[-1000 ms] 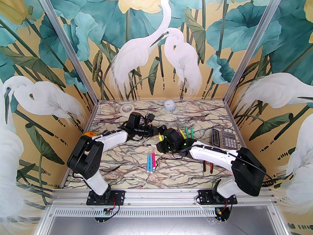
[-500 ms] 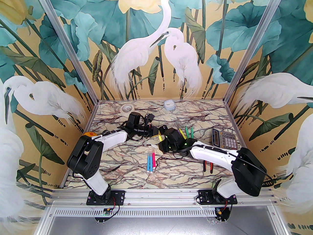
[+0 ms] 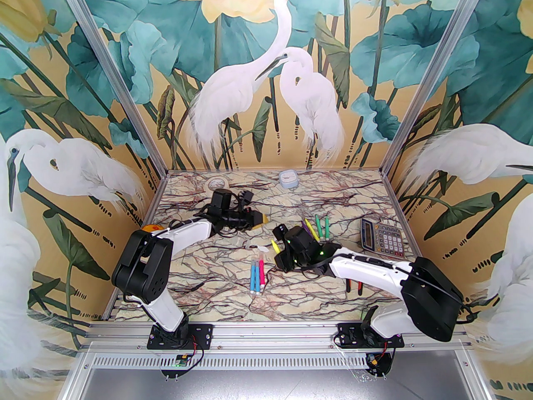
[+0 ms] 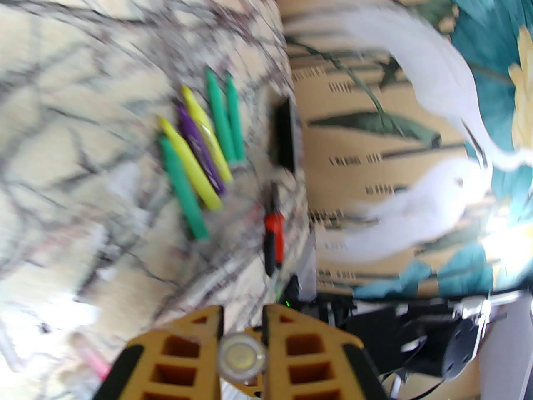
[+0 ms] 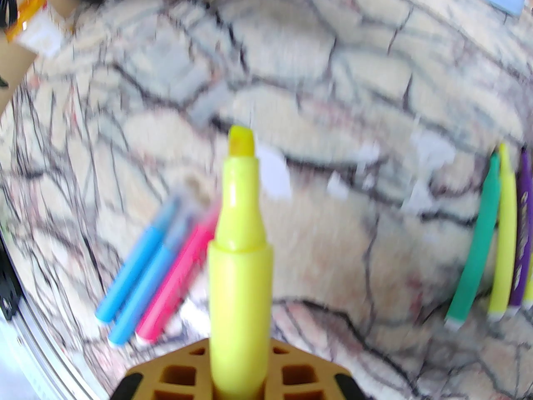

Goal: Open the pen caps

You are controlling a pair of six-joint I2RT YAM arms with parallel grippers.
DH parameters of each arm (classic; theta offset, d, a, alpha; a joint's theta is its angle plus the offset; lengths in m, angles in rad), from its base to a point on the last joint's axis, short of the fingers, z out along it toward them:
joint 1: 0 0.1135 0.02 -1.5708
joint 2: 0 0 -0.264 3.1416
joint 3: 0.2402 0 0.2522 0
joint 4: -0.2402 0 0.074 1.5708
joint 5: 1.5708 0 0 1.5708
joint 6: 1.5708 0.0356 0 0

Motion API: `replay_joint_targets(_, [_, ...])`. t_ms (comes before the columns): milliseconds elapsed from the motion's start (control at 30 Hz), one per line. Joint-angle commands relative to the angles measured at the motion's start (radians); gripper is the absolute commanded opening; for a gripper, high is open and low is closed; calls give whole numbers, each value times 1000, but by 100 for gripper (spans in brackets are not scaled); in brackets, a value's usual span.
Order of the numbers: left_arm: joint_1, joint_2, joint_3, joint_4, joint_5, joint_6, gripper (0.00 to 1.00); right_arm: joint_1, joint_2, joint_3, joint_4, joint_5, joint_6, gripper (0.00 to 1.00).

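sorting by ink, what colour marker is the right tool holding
Yellow marker; clearest in right wrist view.

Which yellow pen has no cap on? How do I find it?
Start at the marble table, then find the right gripper near its middle. It is shut on a yellow marker. Unlike the markers lying flat in rows, this one is gripped and shows its bare yellow tip.

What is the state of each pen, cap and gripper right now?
yellow marker: uncapped, tip bare.
clear cap: off any pen.
right gripper: shut on the yellow marker.
left gripper: shut on the clear cap.
pink marker: lying flat beside two blue markers.
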Motion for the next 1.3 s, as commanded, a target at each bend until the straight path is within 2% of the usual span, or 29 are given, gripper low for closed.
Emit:
replay_joint_targets(0, [-3, 13, 17, 21, -29, -17, 0, 2, -11, -15, -10, 3, -17, 0])
replay_joint_targets(100, [-4, 17, 46, -84, -78, 30, 0, 0, -10, -13, -9, 90, 10, 0])
replay_joint_targets(233, [-35, 24, 125, -347, -263, 172, 0, -31, 21, 16, -23, 167, 48, 0])
replay_joint_targets(400, [-103, 79, 238, -619, -508, 294, 0, -72, 80, 46, -4, 181, 78, 0])
replay_joint_targets(500, [-131, 120, 273, -699, -582, 315, 0, -94, 129, 80, -13, 193, 105, 0])
replay_joint_targets(1267, [-178, 245, 325, -833, -746, 334, 1, -109, 368, 259, -92, 350, 125, 0])
